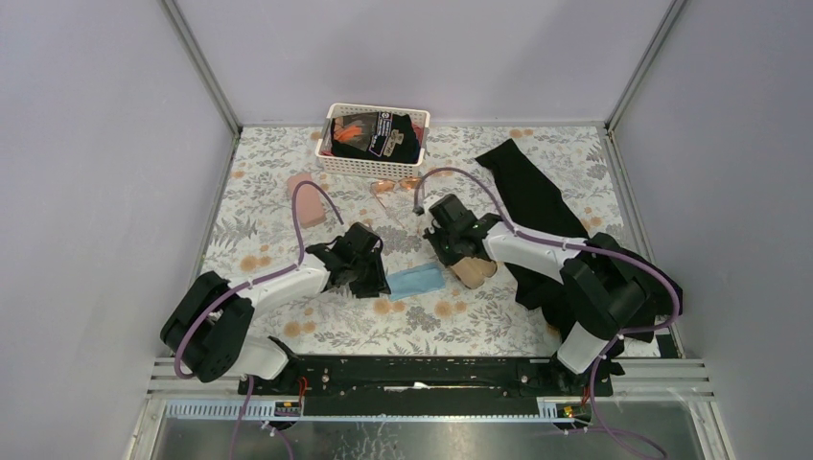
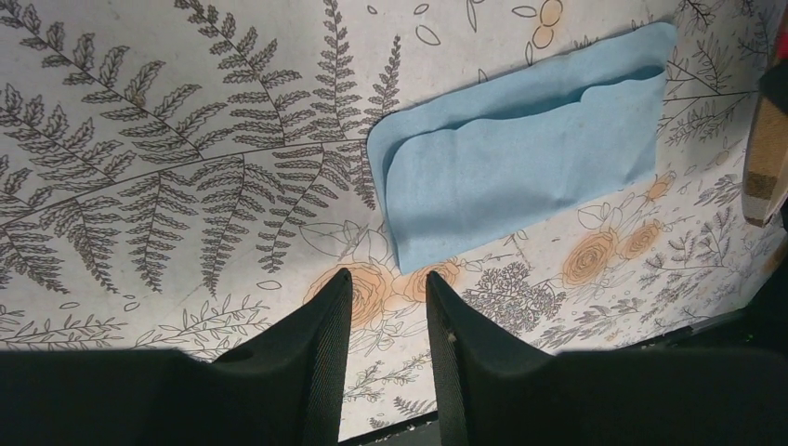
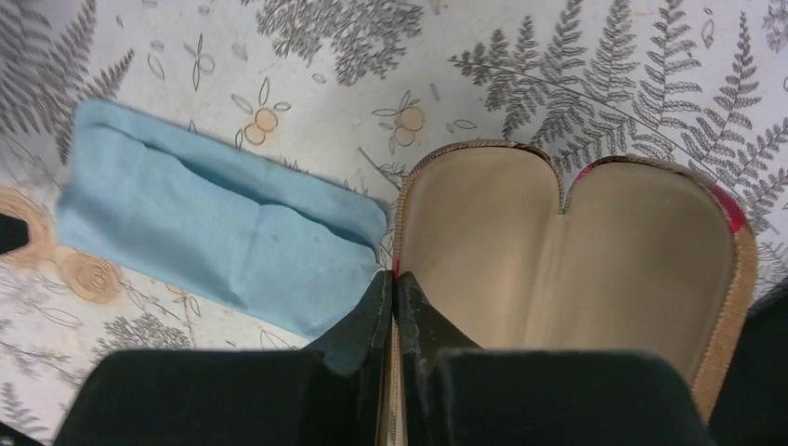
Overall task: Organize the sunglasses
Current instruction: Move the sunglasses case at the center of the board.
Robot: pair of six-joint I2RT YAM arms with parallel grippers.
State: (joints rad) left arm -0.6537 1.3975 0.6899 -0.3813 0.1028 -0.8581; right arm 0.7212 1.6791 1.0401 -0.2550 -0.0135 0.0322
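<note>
The wire-framed sunglasses (image 1: 385,185) with pale orange-pink lenses lie on the table just in front of the white basket (image 1: 332,163). The dark-framed pair does not show clearly. My right gripper (image 1: 458,261) is shut on the rim of the open plaid case (image 1: 476,272). In the right wrist view the fingers (image 3: 372,316) pinch the case's edge, and its tan lining (image 3: 558,251) lies open and empty. My left gripper (image 1: 376,280) is open and empty. In the left wrist view (image 2: 388,279) it hovers low, just short of the light-blue cloth (image 2: 530,149).
The folded blue cloth (image 1: 415,281) lies between the two grippers and stops just short of the case (image 3: 223,232). A pink case (image 1: 307,201) lies at the left. A black cloth (image 1: 532,201) stretches along the right. The basket holds dark items with orange.
</note>
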